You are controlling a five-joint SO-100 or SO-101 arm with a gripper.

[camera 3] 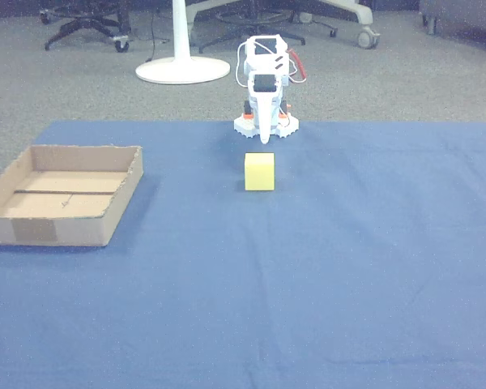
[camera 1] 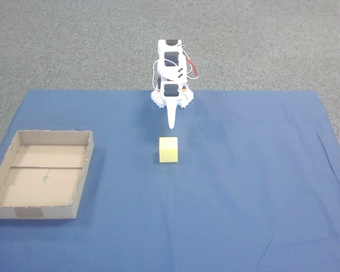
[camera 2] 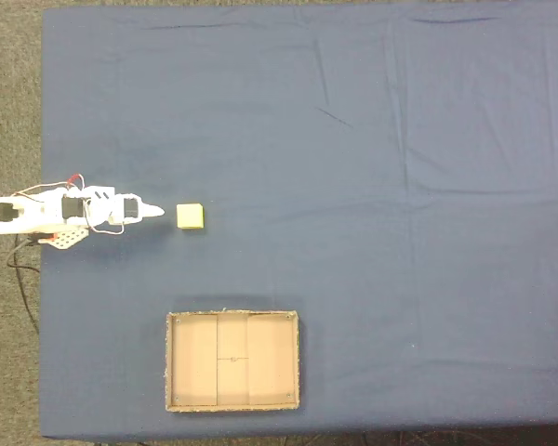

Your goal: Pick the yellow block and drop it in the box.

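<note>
Folded back over its base, the white arm points its gripper (camera 1: 171,123) down at the blue cloth (camera 1: 249,187), jaws closed on nothing. Just ahead sits the yellow block (camera 1: 169,149), apart from the tip, with the box (camera 1: 11,212) well off to the left in this fixed view.

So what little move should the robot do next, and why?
Probably open the gripper and reach forward and down to the yellow block. The block sits alone on the blue cloth just in front of the gripper, untouched, and the box holds nothing.
</note>
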